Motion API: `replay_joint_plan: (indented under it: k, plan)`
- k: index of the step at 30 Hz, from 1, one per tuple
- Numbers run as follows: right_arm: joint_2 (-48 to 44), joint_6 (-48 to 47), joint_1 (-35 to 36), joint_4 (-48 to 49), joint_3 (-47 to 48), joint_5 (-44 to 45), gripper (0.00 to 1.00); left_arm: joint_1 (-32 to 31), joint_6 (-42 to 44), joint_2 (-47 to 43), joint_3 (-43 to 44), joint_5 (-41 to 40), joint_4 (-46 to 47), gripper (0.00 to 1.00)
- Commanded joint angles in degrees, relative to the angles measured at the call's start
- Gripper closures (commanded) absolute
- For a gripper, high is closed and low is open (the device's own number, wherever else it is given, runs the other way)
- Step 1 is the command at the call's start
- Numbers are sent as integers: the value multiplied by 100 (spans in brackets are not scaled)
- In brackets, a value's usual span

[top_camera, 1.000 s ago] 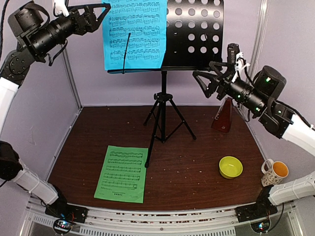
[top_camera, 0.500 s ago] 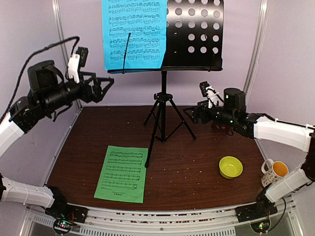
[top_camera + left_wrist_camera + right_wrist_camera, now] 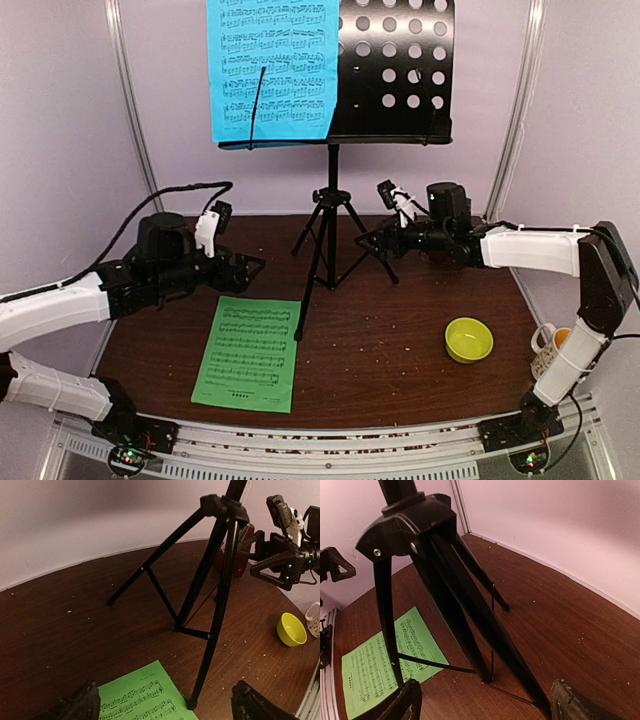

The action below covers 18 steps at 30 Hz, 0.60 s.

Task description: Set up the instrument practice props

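The blue music sheet [image 3: 272, 70] sits on the left half of the music stand [image 3: 331, 200]; the green music sheet [image 3: 247, 352] lies flat on the worktop [image 3: 400, 320], so I'd say it goes up next. The left tool [image 3: 250, 268] hangs well above the worktop, short of the sheet's far edge, jaws wide and empty. The right tool [image 3: 372, 240], also wide, faces the tripod legs. Pinching a flat sheet needs an edge lifted, and one tripod foot stands right at its side. The metronome [image 3: 245, 555] stands at the back, right of the stand, with the yellow-green bowl [image 3: 468, 340] and the mug [image 3: 548, 348] to the right.

Dark wood table [image 3: 400, 350], a bit shiny; thin green paper sheet [image 3: 248, 352]; matt black metal stand [image 3: 329, 200]; glossy yellow bowl [image 3: 468, 340]
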Motion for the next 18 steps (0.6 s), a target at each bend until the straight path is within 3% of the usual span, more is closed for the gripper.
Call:
replay_joint_plan:
  k: [1,9,18]
  plan:
    - [286,-231,-30,169,166,-297,11,-304,-151,889,111,120,1293,7]
    - [627,-428,-49,91,428,-170,13,-665,-226,2614,1085,-88,1586,7]
    - [1000,-440,-55,47,862,-143,19,-700,-523,3774,2027,-430,1261,10]
